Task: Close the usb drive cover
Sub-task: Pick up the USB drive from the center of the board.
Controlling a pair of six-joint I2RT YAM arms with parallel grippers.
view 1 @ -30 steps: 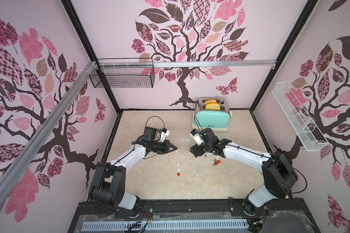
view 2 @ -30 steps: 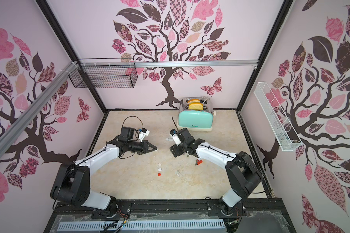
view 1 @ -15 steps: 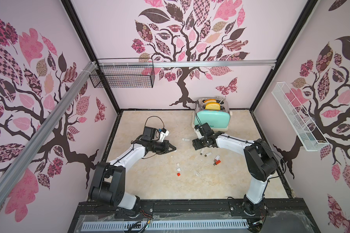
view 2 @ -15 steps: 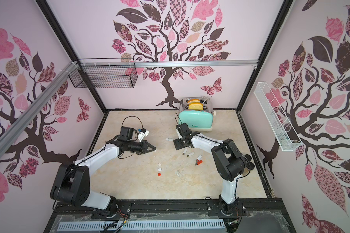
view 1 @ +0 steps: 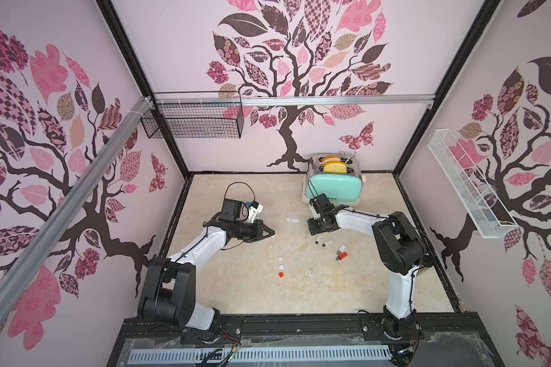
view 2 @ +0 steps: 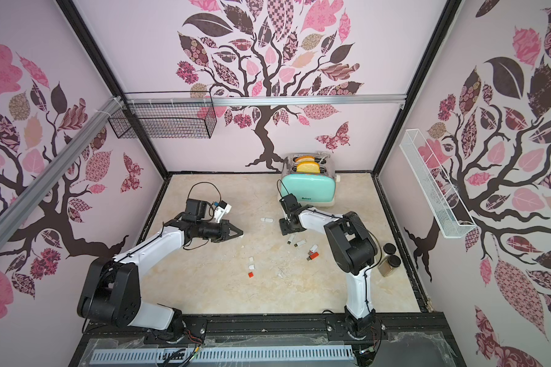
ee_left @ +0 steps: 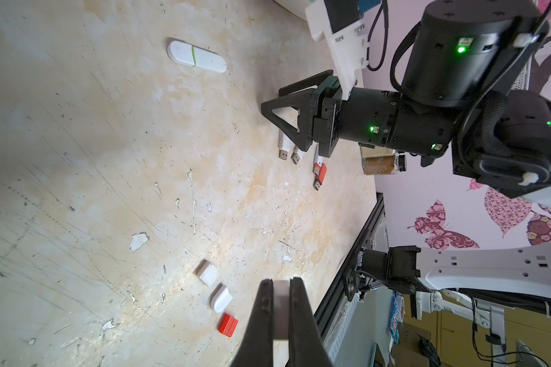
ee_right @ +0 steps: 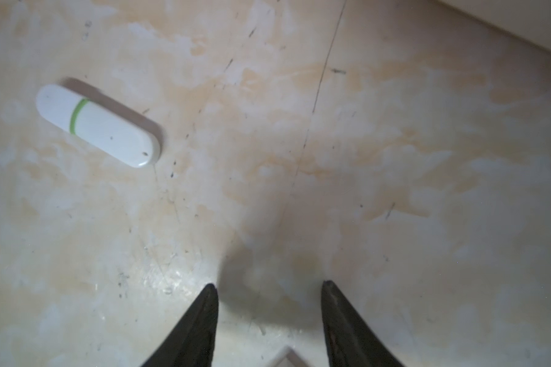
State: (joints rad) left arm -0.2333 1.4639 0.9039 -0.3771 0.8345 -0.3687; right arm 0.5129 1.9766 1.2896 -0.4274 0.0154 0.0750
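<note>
Five USB drives lie on the scuffed beige surface [view 1: 236, 286]. One white drive [ee_right: 97, 125] has its cover on; it is rounded at both ends, ringed by a thin green band, and lies flat between the two hands, apart from both. The four uncovered drives [view 1: 328, 243], three pale and one orange, sit with bare metal plugs in a loose row just beside the right hand [ee_right: 268, 286]. That hand is released, its dark fingers parted low over the surface with the end of an uncovered drive between them. The left hand [ee_left: 280, 282] is clenched on a thin pale piece [ee_left: 281, 317]; what it is I cannot tell. Three loose covers [ee_left: 221, 298], two white and one red, lie in a short line mid-surface, apart from the drives. The green band shows only in the wrist views; in both top views that drive is a plain white sliver. A jar [view 2: 386, 269] of brown stuff near the right arm shows in a top view and from the left wrist. The mint toaster [view 1: 337, 187] by the back wall holds two slices of bread [view 1: 334, 166]. A black wire basket [view 1: 193, 122] and a white wire shelf [view 1: 468, 187] hang on the walls.
</note>
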